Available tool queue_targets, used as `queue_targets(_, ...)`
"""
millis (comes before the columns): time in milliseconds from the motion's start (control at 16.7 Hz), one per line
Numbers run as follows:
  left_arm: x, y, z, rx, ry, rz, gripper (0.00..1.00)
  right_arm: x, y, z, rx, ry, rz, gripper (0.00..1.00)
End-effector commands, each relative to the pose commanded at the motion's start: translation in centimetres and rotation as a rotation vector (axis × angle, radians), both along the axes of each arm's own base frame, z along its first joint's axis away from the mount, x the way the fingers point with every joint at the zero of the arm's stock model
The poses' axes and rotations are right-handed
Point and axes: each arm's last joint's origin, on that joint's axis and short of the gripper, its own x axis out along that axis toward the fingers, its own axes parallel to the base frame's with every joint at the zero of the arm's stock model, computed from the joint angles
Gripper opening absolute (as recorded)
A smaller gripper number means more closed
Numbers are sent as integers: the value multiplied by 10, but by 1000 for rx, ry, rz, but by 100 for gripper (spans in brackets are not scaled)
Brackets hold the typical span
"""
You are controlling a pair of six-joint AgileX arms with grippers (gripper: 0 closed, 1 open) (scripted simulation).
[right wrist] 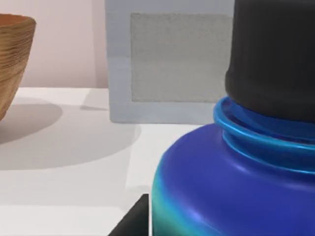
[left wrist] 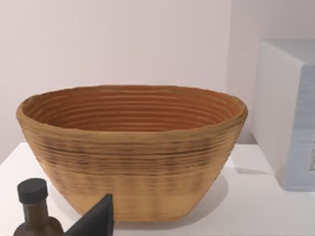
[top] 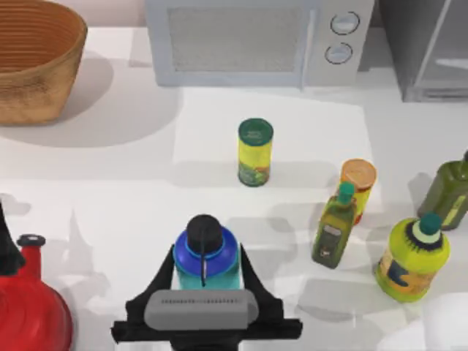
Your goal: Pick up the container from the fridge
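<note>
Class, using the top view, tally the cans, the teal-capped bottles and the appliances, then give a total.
Cans: 2, the green-lidded can and the orange-lidded can
Teal-capped bottles: 2, the slim bottle and the round bottle
Appliances: 2, the microwave and the fridge
Total: 6

Glossy container, ribbed woven basket

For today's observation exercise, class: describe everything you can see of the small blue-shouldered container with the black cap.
The container is a small round bottle with glossy blue shoulders, a matte black round cap, a bright blue ridged ring under the cap and a teal lower body; it looks like plastic. It is upright and capped, near the front edge of the table, well away from the fridge. The right end effector has a dark finger on each side of its body and appears to grip it.
</note>
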Motion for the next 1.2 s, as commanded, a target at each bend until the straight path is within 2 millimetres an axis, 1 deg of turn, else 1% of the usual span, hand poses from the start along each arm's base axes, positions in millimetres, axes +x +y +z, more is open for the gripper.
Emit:
queue_targets(360, 0, 0, 0, 0, 0, 0, 100, 40, 0, -23, 16, -4, 2, 0)
queue_targets(600, 0, 0, 0, 0, 0, 0, 100, 42, 0, -24, 14, -4, 2, 0)
queue_targets(1200, 0, 0, 0, 0, 0, 0, 100, 42, 0, -24, 14, -4, 2, 75)
